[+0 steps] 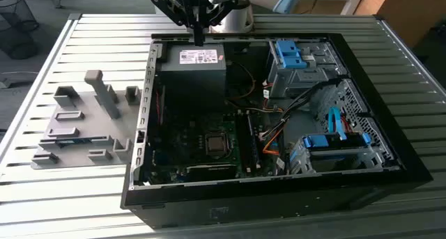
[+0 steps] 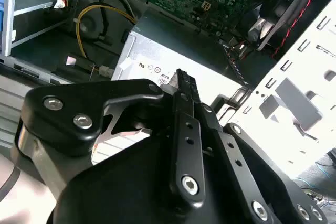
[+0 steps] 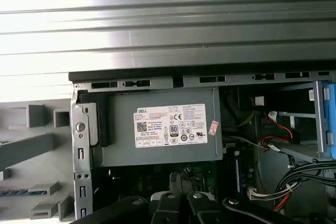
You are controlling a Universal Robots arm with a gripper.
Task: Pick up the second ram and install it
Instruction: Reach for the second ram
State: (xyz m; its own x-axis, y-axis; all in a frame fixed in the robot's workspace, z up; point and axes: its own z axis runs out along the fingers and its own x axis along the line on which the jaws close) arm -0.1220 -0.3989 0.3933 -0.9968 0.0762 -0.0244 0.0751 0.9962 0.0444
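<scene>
Jaws together, nothing between them: the gripper [image 1: 198, 38] hangs with its fingertips closed into one narrow black bar, and the second wrist view agrees, the linkages meeting on a single blade [image 2: 181, 81]. Right under the tips is the far rim of the open computer case [image 1: 150, 93], by the corner that holds the grey power supply [image 1: 198, 61], whose labelled face sits square in the first wrist view [image 3: 157, 127]. So the gripper is over the case, not over the part. Going outward toward the exterior view's left, past the case wall, the grey fixture tray [image 1: 80, 106] lies on the slatted table [image 1: 70, 197], and the thin blue strip in one of its nearer slots I take to be the second ram [image 1: 73, 139]. It is well apart from the tips, to that left and nearer the camera. It seems to lie flat, long axis roughly across the exterior view; a bluish strip in the tray in the first wrist view [image 3: 14, 192] looks like the same board. The dark memory slots [image 1: 249, 140] run lengthwise deep in the case, so pickup has not begun.
</scene>
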